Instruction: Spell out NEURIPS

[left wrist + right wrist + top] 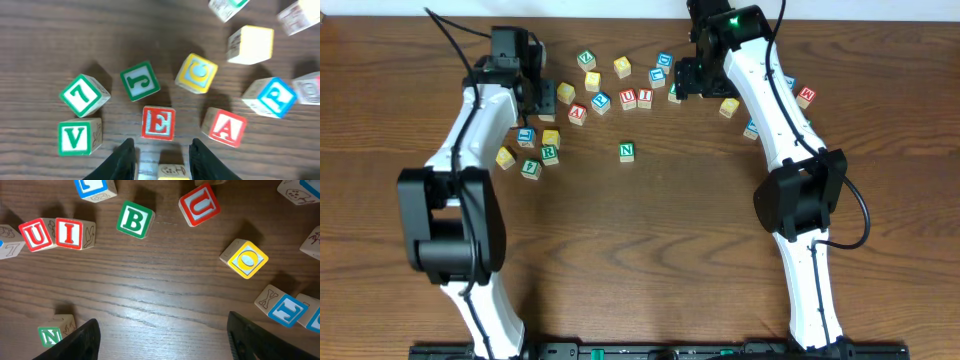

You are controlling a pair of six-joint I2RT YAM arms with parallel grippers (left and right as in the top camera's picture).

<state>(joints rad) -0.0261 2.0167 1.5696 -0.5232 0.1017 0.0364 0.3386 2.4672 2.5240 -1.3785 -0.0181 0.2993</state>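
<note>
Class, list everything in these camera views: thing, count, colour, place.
Table: one, brown wood, under everything.
N cube: one, green, alone mid-table.
U cube, I cube: one each, red, touching side by side.
E cube: one, red, ahead of left claw.
Yellowish cube: one, on the table below left claw's fingers.
Other letter cubes: about fifteen, mixed colours, scattered far side.
Arms: two, white and black.
Left claw: black, part shut, holding nothing.
Right claw: black, open over bare wood.

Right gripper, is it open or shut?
Open. The right gripper shows its fingers wide apart in its wrist view, nothing between them.
</note>
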